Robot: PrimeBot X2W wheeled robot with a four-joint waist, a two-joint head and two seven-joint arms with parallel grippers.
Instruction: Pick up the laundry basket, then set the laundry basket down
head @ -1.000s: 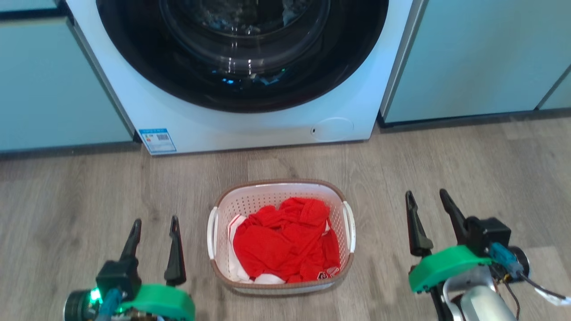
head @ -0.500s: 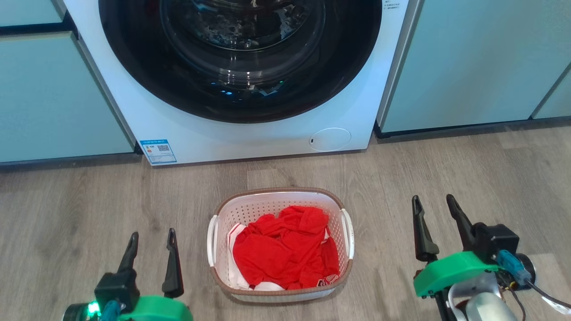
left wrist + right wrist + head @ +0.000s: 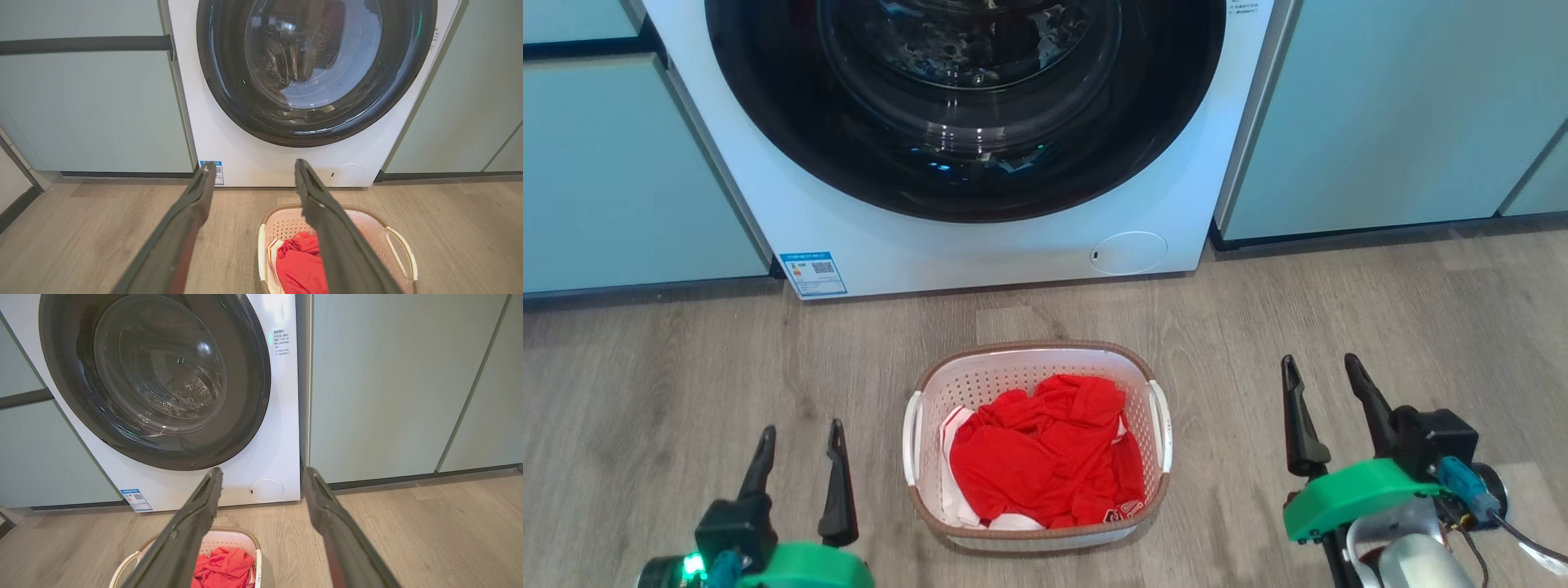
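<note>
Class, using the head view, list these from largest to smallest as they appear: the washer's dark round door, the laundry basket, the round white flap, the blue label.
1. dark round door, though cropped at the top.
2. laundry basket.
3. round white flap and blue label: too alike to rank.

Support: floor (image 3: 686, 367), grey-brown wood-look planks. The basket (image 3: 1005, 377) sits upright and flat on it, near the washer (image 3: 980, 253) but apart, with bare planks between. The washer stands on the floor at the back, with pale green cabinets (image 3: 1380, 122) on both sides.
</note>
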